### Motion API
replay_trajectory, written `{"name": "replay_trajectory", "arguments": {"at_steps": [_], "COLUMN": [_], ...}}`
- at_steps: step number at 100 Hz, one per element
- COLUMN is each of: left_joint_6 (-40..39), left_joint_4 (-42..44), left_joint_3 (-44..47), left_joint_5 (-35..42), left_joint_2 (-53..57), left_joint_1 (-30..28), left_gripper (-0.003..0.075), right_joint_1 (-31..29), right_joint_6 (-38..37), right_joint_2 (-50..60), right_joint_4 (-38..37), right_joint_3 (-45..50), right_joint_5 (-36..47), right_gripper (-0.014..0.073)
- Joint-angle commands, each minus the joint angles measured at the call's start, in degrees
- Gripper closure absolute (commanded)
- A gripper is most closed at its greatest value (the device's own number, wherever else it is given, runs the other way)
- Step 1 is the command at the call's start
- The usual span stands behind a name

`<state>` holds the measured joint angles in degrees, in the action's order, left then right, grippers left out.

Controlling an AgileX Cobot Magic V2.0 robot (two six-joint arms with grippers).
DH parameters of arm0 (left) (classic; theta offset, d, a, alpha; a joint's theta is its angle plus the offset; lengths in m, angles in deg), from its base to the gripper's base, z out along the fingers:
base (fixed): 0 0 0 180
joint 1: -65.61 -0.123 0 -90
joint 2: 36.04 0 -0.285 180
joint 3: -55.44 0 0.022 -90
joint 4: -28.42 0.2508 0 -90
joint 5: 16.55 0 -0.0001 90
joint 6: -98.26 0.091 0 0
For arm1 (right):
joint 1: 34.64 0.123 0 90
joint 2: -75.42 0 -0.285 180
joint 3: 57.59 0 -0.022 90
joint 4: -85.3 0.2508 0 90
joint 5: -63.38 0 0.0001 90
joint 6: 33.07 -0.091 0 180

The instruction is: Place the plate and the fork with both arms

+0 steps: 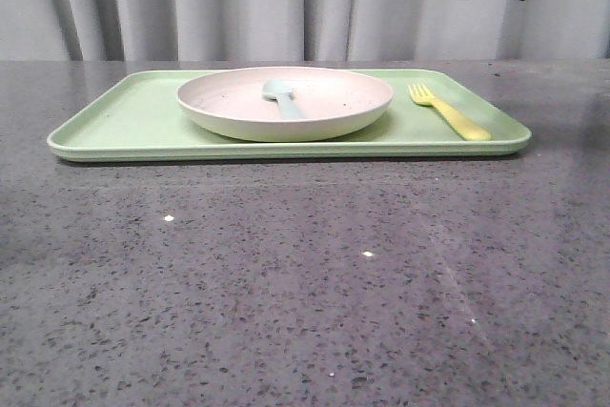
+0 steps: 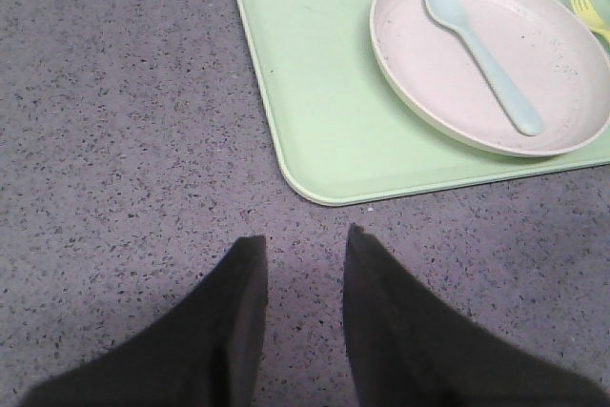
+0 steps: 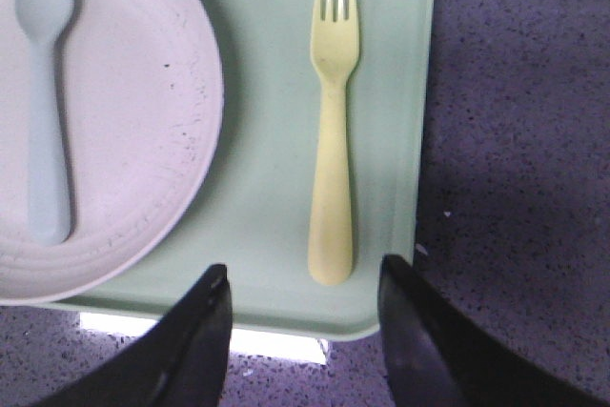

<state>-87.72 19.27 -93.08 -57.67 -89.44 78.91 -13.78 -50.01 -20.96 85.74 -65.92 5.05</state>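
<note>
A light-green tray (image 1: 133,121) sits across the upper middle of the front view on a dark speckled surface (image 1: 305,283). The plate (image 1: 229,107) rests on the tray, a little left of centre, with a pale blue spoon (image 1: 281,97) lying inside it, bowl toward the back. The fork (image 1: 450,111) lies flat on the tray just right of the plate, apart from its rim, tines pointing away toward the curtain (image 1: 238,2). Nothing covers the fork; the tray's raised edge runs close along its right side. The right pincer (image 3: 305,331) hangs above the fork's handle end, its two dark fingers (image 3: 195,350) spread wide with the handle showing between them, gripping nothing; in the front view only its tips show, at the upper right corner. The left pincer (image 2: 305,312) hovers over bare surface just off the tray's near left corner, fingers (image 2: 224,331) parted and empty, the plate well off toward the upper right of that view.
</note>
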Motion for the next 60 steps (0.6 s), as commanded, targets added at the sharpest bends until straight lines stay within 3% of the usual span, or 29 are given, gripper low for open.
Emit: {"name": "replay_trajectory", "arguments": {"at_steps": [1, 14, 31, 38, 52, 60], "left_joint_6": [-0.4, -0.4, -0.4, -0.4, -0.4, -0.4], "left_joint_4": [-0.8, -0.5, 0.7, 0.9, 1.4, 1.6], "left_joint_3": [-1.5, -1.5, -1.5, -1.5, -0.8, 0.5], "left_joint_5": [4.9, 7.4, 8.0, 8.0, 8.1, 8.1], "left_joint_2": [0.5, 2.0, 4.2, 4.9, 6.1, 6.9], "left_joint_1": [-0.1, -0.1, -0.1, -0.1, -0.1, -0.1], "left_gripper": [0.0538, 0.0594, 0.0742, 0.0741, 0.0741, 0.0741], "right_joint_1": [0.0, 0.0, 0.0, 0.0, 0.0, 0.0], "right_joint_6": [-0.1, -0.1, -0.1, -0.1, -0.1, -0.1], "right_joint_2": [6.8, 13.1, 21.8, 24.9, 30.1, 32.4], "right_joint_4": [-1.1, -1.2, -2.7, -3.1, -3.7, -4.7], "right_joint_3": [2.9, 10.1, 20.2, 23.8, 29.3, 31.9], "right_joint_5": [5.1, 8.8, 16.4, 18.6, 19.8, 20.2], "right_gripper": [0.022, 0.022, 0.0237, 0.0264, 0.0369, 0.0472]}}
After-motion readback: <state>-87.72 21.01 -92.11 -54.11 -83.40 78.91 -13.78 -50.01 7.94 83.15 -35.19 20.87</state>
